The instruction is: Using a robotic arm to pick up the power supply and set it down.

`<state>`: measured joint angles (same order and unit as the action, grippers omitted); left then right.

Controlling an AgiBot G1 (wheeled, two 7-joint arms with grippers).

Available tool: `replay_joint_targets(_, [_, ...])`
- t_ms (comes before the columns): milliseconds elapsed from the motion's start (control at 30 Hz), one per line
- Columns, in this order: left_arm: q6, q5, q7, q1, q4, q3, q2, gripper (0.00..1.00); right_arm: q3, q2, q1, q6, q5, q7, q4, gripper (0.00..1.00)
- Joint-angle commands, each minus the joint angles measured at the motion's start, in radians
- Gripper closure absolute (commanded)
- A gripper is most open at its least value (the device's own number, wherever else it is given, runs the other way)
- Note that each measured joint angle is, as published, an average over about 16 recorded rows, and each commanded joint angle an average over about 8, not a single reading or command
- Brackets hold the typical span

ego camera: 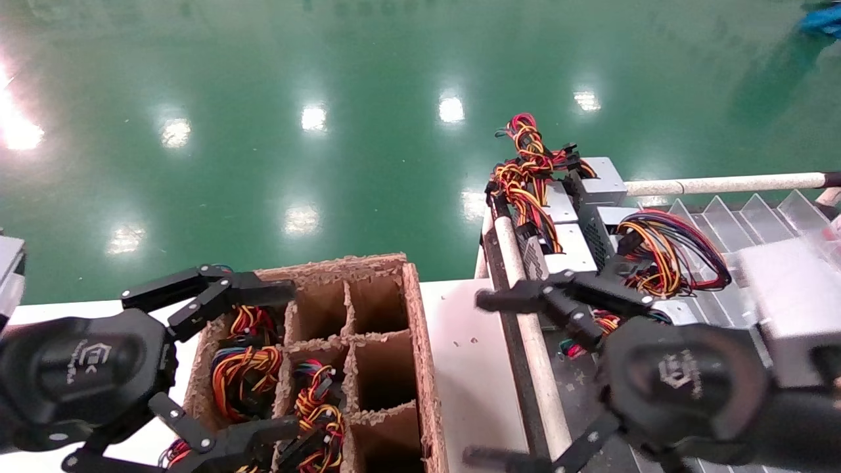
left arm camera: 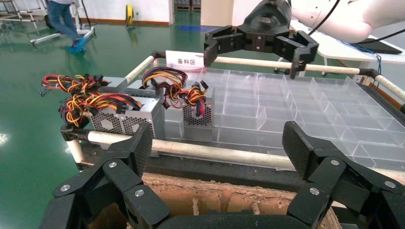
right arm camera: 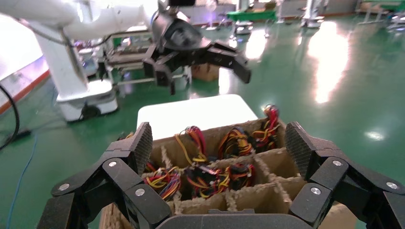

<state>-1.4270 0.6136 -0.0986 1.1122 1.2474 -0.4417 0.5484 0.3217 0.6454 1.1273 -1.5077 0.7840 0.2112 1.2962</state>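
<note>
The black link-fingered right hand hangs spread wide and empty over the rail beside the clear plastic divider tray. Off to its side stand silver-grey metal power supplies, upright, honeycomb vents facing the left hand, wires bunched on top. The left hand, likewise wide open, hovers above the brown cardboard divider box on the white desk; glossy green floor beyond.

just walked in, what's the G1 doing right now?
Nothing is gripped yet. The left pincer hangs open over the divided cardboard box, where several cells already hold wired units and others sit empty. The right pincer is open too, above the clear divider tray. The loose power supplies stand at that tray's end, wire bundles spilling over the rail. Which arm goes next isn't clear.
</note>
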Motion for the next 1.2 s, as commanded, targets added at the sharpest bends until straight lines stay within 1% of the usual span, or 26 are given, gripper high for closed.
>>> replay_joint_targets(33, [0.000, 0.000, 0.000, 0.000, 0.000, 0.000, 0.000, 1.00, 0.010, 0.006, 0.013, -0.003, 0.013, 0.007, 0.009, 0.00])
replay_joint_targets(167, [0.000, 0.000, 0.000, 0.000, 0.000, 0.000, 0.000, 1.00, 0.064, 0.058, 0.080, -0.018, 0.089, 0.030, -0.005, 0.00])
replay_joint_targets(300, [0.000, 0.000, 0.000, 0.000, 0.000, 0.000, 0.000, 1.00, 0.124, 0.138, 0.140, -0.034, 0.163, 0.030, -0.076, 0.00])
replay_joint_targets(467, [0.000, 0.000, 0.000, 0.000, 0.000, 0.000, 0.000, 1.00, 0.189, 0.247, 0.192, -0.060, 0.214, -0.027, -0.227, 0.00])
replay_joint_targets(667, [0.000, 0.000, 0.000, 0.000, 0.000, 0.000, 0.000, 1.00, 0.269, 0.353, 0.248, -0.070, 0.257, -0.115, -0.419, 0.00])
replay_joint_targets(700, [0.000, 0.000, 0.000, 0.000, 0.000, 0.000, 0.000, 1.00, 0.282, 0.370, 0.257, -0.070, 0.264, -0.127, -0.448, 0.03])
replay_joint_targets(733, [0.000, 0.000, 0.000, 0.000, 0.000, 0.000, 0.000, 1.00, 0.296, 0.386, 0.266, -0.070, 0.271, -0.138, -0.477, 0.11])
replay_joint_targets(767, [0.000, 0.000, 0.000, 0.000, 0.000, 0.000, 0.000, 1.00, 0.309, 0.402, 0.274, -0.071, 0.277, -0.148, -0.504, 0.22])
replay_joint_targets(933, [0.000, 0.000, 0.000, 0.000, 0.000, 0.000, 0.000, 1.00, 0.370, 0.472, 0.310, -0.073, 0.298, -0.192, -0.630, 0.84])
replay_joint_targets(967, [0.000, 0.000, 0.000, 0.000, 0.000, 0.000, 0.000, 1.00, 0.380, 0.484, 0.315, -0.073, 0.300, -0.200, -0.652, 0.94])
replay_joint_targets(1000, [0.000, 0.000, 0.000, 0.000, 0.000, 0.000, 0.000, 1.00, 0.390, 0.495, 0.321, -0.074, 0.302, -0.209, -0.673, 0.99])
replay_joint_targets(1033, [0.000, 0.000, 0.000, 0.000, 0.000, 0.000, 0.000, 1.00, 0.399, 0.505, 0.325, -0.074, 0.302, -0.217, -0.693, 1.00])
replay_joint_targets(1200, [0.000, 0.000, 0.000, 0.000, 0.000, 0.000, 0.000, 1.00, 0.443, 0.542, 0.344, -0.078, 0.296, -0.254, -0.774, 1.00])
